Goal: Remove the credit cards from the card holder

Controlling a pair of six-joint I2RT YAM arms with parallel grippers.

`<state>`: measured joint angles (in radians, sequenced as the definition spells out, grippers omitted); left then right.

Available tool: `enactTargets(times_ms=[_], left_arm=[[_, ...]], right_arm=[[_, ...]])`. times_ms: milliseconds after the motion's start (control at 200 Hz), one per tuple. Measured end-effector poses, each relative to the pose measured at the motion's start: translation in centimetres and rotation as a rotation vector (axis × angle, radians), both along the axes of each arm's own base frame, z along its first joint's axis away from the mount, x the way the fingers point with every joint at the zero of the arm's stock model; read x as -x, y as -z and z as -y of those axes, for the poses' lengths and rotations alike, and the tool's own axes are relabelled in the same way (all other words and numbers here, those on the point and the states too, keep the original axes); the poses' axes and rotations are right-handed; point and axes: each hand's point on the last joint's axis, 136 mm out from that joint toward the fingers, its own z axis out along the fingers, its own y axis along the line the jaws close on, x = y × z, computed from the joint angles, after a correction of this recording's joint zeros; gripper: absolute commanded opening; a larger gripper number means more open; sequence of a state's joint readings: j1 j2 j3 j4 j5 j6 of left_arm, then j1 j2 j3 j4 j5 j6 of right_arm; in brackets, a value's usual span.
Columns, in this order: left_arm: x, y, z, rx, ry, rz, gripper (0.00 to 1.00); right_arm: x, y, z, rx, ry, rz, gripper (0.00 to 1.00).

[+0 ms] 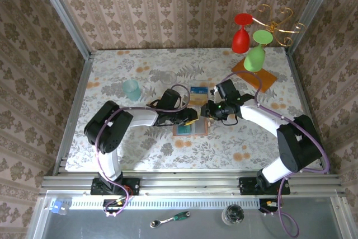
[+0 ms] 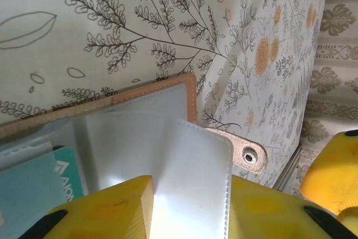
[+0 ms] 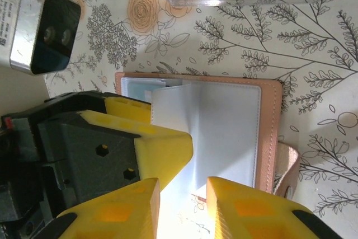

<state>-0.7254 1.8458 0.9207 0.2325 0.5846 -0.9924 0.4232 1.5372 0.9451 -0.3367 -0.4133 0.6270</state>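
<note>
Holder (image 1: 191, 129) flat on table (image 1: 112, 76), teal card (image 2: 33, 183) tucked inside. Left gripper (image 2: 190, 194) part open round clear sleeve (image 3: 224, 127), right gripper part open above holder. With jaws this loose, could lose sleeve, or drag holder and bend card

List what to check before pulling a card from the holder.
1. Holder open and flat on the table: ok.
2. Teal card found, in its sleeve: ok.
3. Card edge exposed for a pinch: cannot tell.
4. Left gripper jaws apart over a clear sleeve: ok.
5. Right gripper jaws apart over the holder: ok.
6. Grippers clear of each other: not ok, very close together.
</note>
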Motion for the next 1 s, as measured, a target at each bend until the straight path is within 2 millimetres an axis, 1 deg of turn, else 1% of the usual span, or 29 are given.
enactTargets(times_ms=[90, 185, 360, 485, 740, 845, 1000], left_arm=[[-0.1, 0.0, 0.1, 0.002, 0.000, -0.002, 0.40], [-0.1, -0.1, 0.2, 0.004, 0.002, -0.003, 0.41], [-0.6, -0.8, 0.9, 0.023, 0.009, 0.011, 0.42], [-0.5, -0.8, 1.2, 0.024, 0.016, 0.008, 0.42], [-0.5, -0.7, 1.2, 0.025, 0.018, 0.005, 0.38], [-0.5, -0.5, 0.5, 0.021, 0.006, 0.002, 0.37], [-0.4, -0.1, -2.0, 0.007, -0.035, -0.014, 0.34]], right_arm=[[0.2, 0.1, 0.1, 0.007, -0.001, -0.007, 0.35], [0.2, -0.1, 0.2, 0.009, 0.002, -0.001, 0.36], [0.3, -0.6, 0.6, 0.015, 0.011, 0.007, 0.37], [0.3, -1.2, 0.8, 0.010, 0.015, 0.019, 0.37], [0.2, -1.2, 0.7, 0.005, 0.015, 0.020, 0.34], [0.1, -1.1, 0.4, -0.008, 0.012, 0.014, 0.33], [0.3, 0.1, -0.3, -0.013, -0.006, -0.018, 0.32]])
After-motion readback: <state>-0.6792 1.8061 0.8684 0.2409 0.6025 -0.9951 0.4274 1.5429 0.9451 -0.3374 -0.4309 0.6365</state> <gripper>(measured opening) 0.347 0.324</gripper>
